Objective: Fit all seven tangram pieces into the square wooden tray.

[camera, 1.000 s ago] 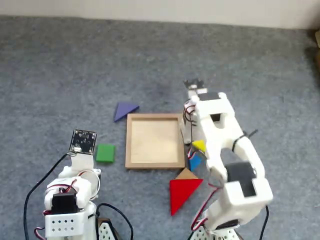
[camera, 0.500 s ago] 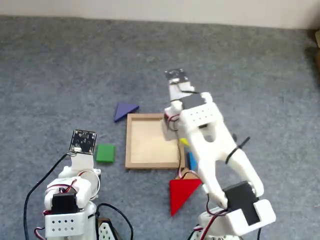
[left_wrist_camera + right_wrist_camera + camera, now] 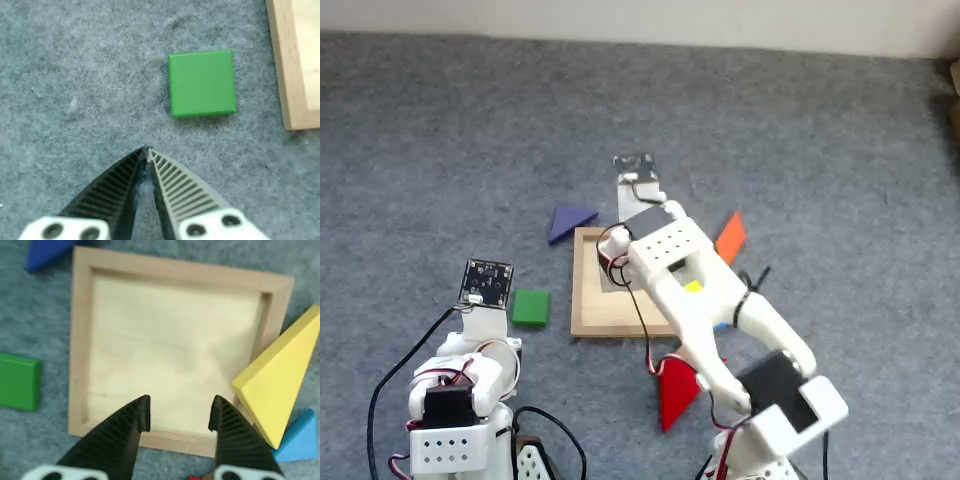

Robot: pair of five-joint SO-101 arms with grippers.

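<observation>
The square wooden tray (image 3: 586, 300) (image 3: 80, 340) lies mid-table, its bare wood floor under my right gripper (image 3: 180, 409), which hangs open over the near rim with nothing between its fingers. A yellow triangle (image 3: 280, 375) (image 3: 693, 287) leans at the tray's right rim, with a light blue piece (image 3: 297, 437) beside it. A green square (image 3: 202, 83) (image 3: 530, 306) (image 3: 17, 382) lies left of the tray, just ahead of my shut left gripper (image 3: 146, 152). A dark blue triangle (image 3: 570, 220) (image 3: 50, 250) sits at the tray's far left corner. An orange piece (image 3: 730, 237) lies to the right and a red triangle (image 3: 678, 390) lies in front.
The right arm (image 3: 690, 290) stretches across the tray and covers its right half in the high view. The left arm's base (image 3: 450, 410) sits at the near left. Grey carpet (image 3: 440, 150) spreads open to the far left and far right.
The right arm swung left from beside the tray to above it, uncovering the orange piece on the right. The left arm and the loose pieces stayed put, except the yellow triangle, which moved left onto the tray's right rim.
</observation>
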